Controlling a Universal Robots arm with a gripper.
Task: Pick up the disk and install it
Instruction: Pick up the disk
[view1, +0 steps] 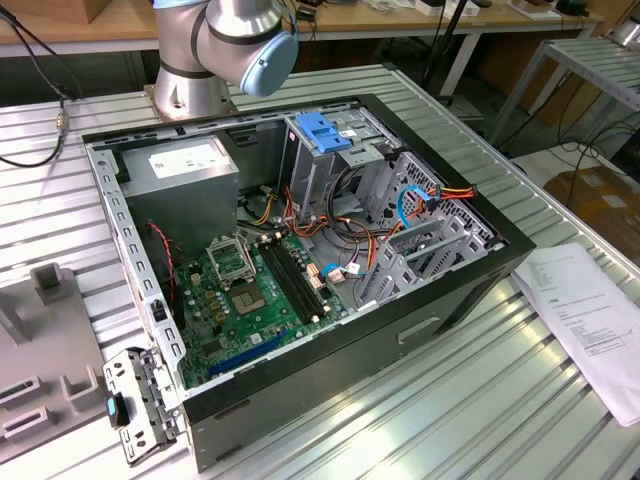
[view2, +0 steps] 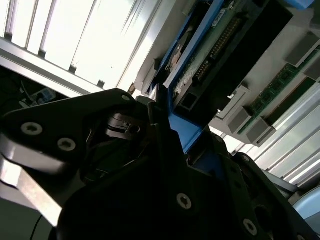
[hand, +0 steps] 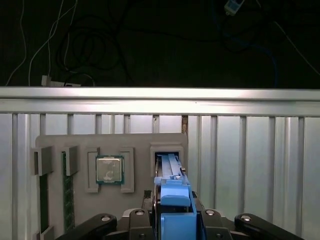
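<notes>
A memory stick (hand: 66, 195) and a processor (hand: 109, 170) lie in a grey tray (hand: 125, 142) beyond the fingertips, off to one side — between the fingers the gripper (hand: 172, 210) clamps the disk (hand: 169, 167) edge-on by its blue rail, its far end over a tray slot

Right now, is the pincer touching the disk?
Touching: the second wrist view shows the pincer clamped on the disk at its blue rail, no gap.
</notes>
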